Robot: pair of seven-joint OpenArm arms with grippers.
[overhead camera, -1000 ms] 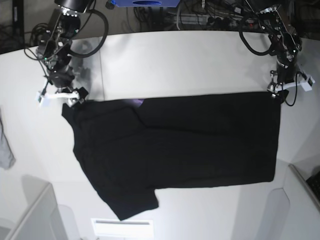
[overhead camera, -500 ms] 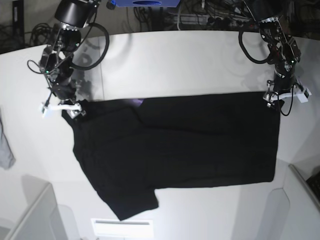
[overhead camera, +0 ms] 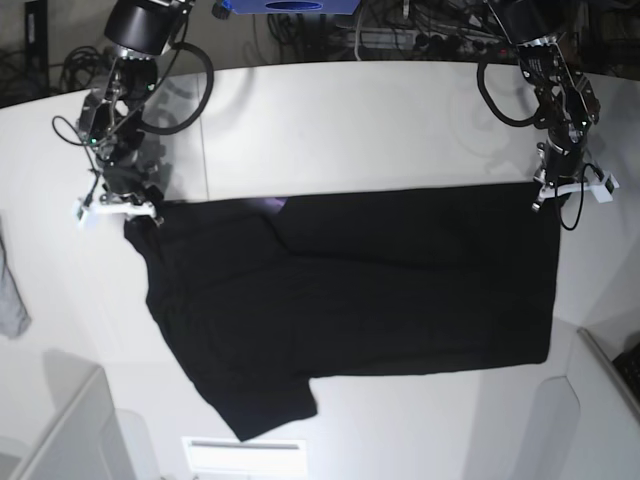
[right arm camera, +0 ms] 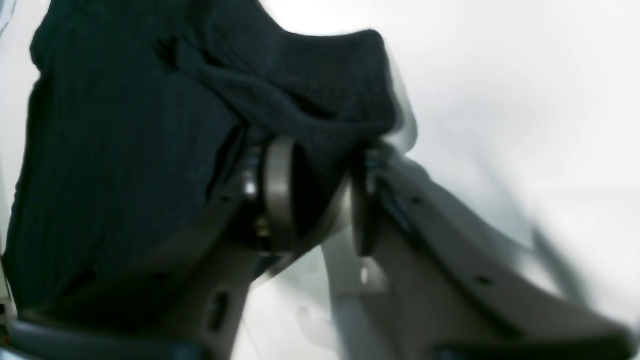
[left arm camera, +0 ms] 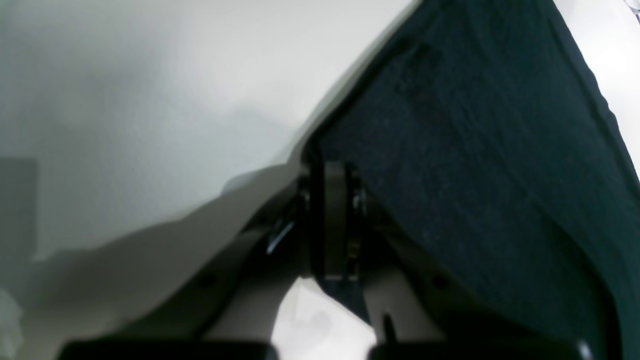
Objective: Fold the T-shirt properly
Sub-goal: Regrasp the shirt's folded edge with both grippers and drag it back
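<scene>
Left arm reaching down at the base view's right, left gripper [overhead camera: 553,194] pinched closed on the shirt [overhead camera: 380,290] corner, right arm lowered at the view's left, right gripper [right arm camera: 312,192] jaws clamping a bunched shirt edge

White curved-edge table [overhead camera: 380,120] fills most of the base view, evenly lit, soft shadows near the top corners. Beyond its far edge: dark floor, tangled black cables [overhead camera: 420,30], a blue object [overhead camera: 290,6] at top centre. Grey cloth scrap [overhead camera: 10,290] at the left edge.
</scene>
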